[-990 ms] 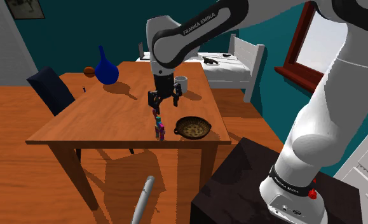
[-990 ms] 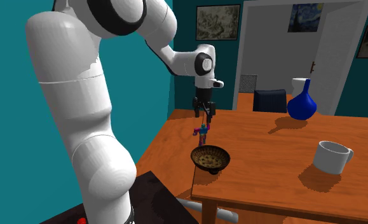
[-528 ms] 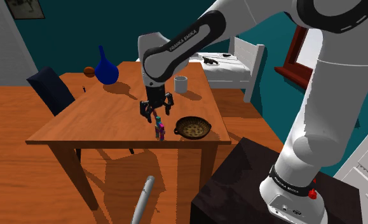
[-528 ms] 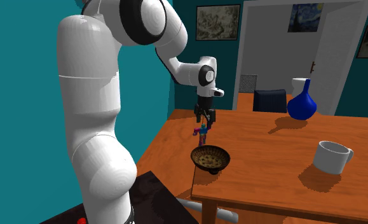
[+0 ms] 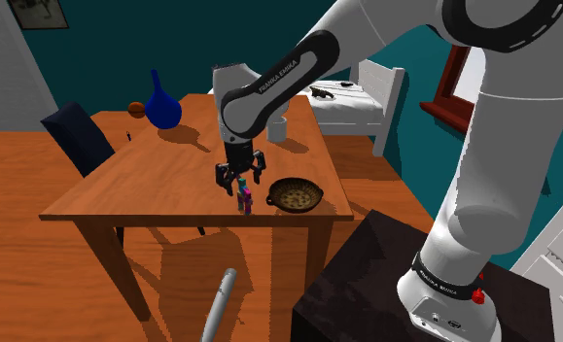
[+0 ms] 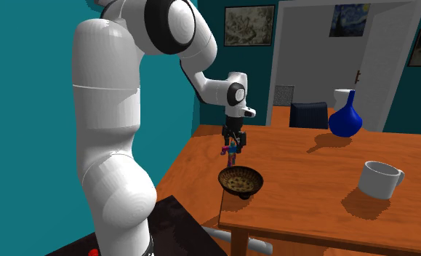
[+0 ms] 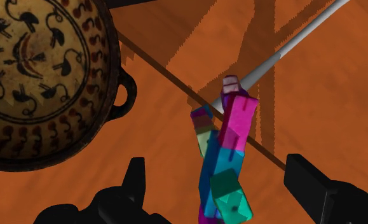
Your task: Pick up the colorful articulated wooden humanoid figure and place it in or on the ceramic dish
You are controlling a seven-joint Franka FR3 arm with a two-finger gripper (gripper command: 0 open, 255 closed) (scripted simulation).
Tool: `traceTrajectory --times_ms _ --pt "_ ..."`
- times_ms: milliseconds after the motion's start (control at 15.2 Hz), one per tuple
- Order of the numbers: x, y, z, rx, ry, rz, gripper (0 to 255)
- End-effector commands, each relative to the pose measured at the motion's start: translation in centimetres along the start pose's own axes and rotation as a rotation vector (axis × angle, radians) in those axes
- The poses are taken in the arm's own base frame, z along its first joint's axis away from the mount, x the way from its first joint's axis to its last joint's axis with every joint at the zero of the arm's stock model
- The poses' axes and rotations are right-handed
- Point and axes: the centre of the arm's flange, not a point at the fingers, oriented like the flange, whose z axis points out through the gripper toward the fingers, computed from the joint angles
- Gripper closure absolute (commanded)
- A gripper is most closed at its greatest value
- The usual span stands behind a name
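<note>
The colourful jointed figure [image 5: 244, 199] stands upright near the table's front edge, built of magenta, blue and teal blocks [image 7: 224, 159]. Just to its right in the shoulder view lies the brown patterned dish [image 5: 295, 195], a two-handled bowl with dark figures painted inside [image 7: 36, 83]. My gripper [image 5: 238, 182] hangs directly over the figure, open. In the wrist view the fingers [image 7: 309, 188] stand well apart on either side of the figure's head without touching it. In the second exterior view the gripper [image 6: 233, 140] is just above the figure [image 6: 231, 151], behind the dish [image 6: 241, 180].
On the wooden table [image 5: 153, 185] stand a white mug [image 5: 276, 127] behind the gripper and a blue vase [image 5: 162, 107] at the far left. A dark chair [image 5: 80, 136] is at the table's left side. A grey rod [image 5: 219, 306] lies on the floor below.
The gripper has come down and shifted slightly over the figure, from well above it to just over its head. The fingers stay open. Figure and dish have not moved.
</note>
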Motion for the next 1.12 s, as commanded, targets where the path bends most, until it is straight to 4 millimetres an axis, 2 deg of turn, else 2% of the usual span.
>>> traceTrajectory --times_ms 0,198,264,858,1056 --pt "0.0 0.0 0.0 0.000 0.000 0.000 0" --pt "0.0 0.0 0.0 0.000 0.000 0.000 0" --pt "0.0 0.0 0.0 0.000 0.000 0.000 255" --pt "0.0 0.0 0.0 0.000 0.000 0.000 255" --pt "-0.1 0.0 -1.5 0.000 0.000 0.000 255"
